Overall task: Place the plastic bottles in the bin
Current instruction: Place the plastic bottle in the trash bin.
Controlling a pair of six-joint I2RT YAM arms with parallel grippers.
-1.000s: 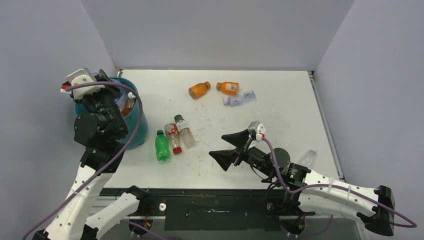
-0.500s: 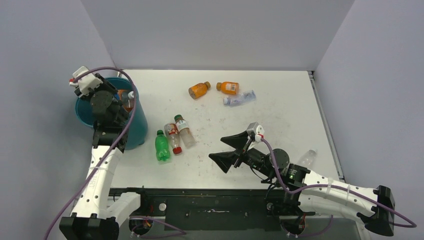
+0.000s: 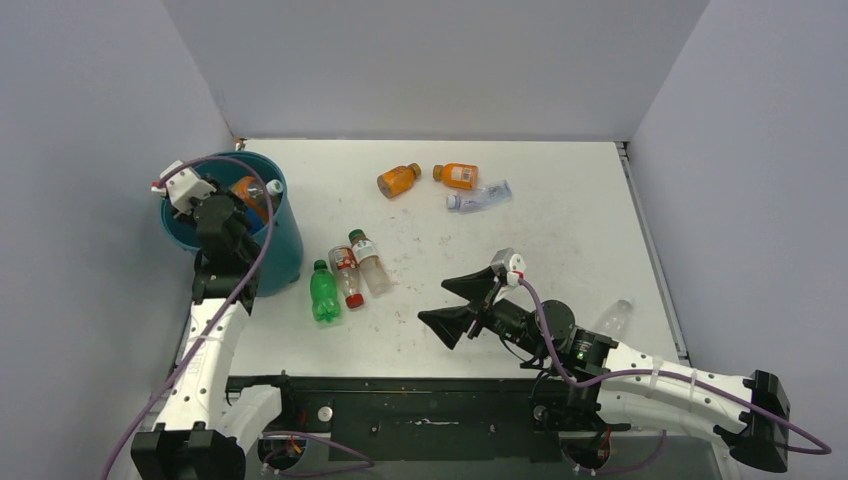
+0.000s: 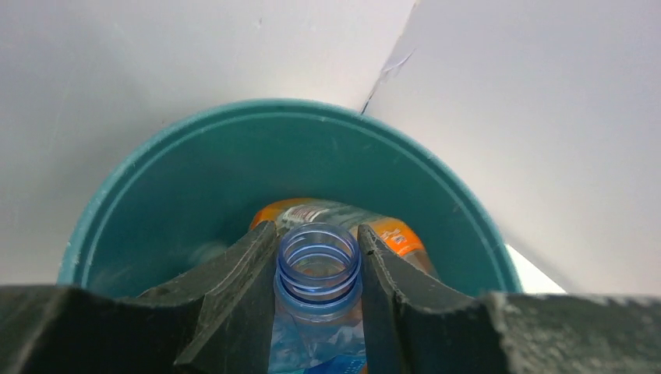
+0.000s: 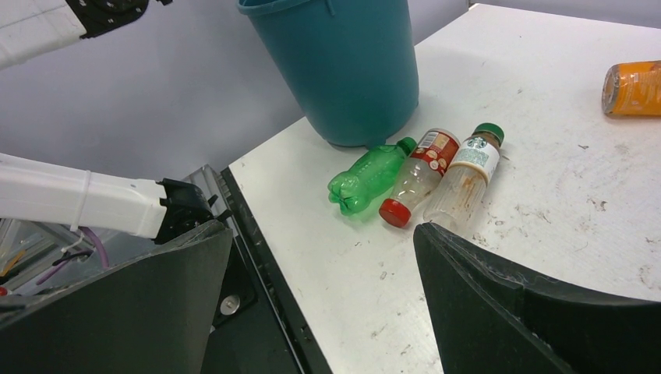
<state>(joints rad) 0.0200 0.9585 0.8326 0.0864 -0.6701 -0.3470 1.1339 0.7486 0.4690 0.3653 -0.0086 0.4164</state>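
Observation:
The teal bin (image 3: 285, 258) stands at the table's left edge, with an orange bottle (image 3: 250, 192) inside it. My left gripper (image 3: 232, 212) hangs over the bin's opening, shut on the neck of a clear uncapped bottle (image 4: 318, 269) with a blue label; below it lie the bin (image 4: 257, 111) and the orange bottle (image 4: 390, 232). A green bottle (image 3: 323, 292), a red-capped one (image 3: 346, 277) and a green-capped one (image 3: 370, 266) lie beside the bin. My right gripper (image 3: 452, 305) hovers open and empty just right of them; its wrist view shows the gripper (image 5: 323, 230) and the green bottle (image 5: 366, 175).
Two orange bottles (image 3: 398, 180) (image 3: 457, 175) and a clear blue-labelled one (image 3: 480, 197) lie at the back centre. Another clear bottle (image 3: 612, 318) lies near the right edge, beside my right arm. Grey walls close in the table on three sides.
My left arm has come down, lowering its gripper and the clear bottle over the bin. The right gripper has barely shifted.

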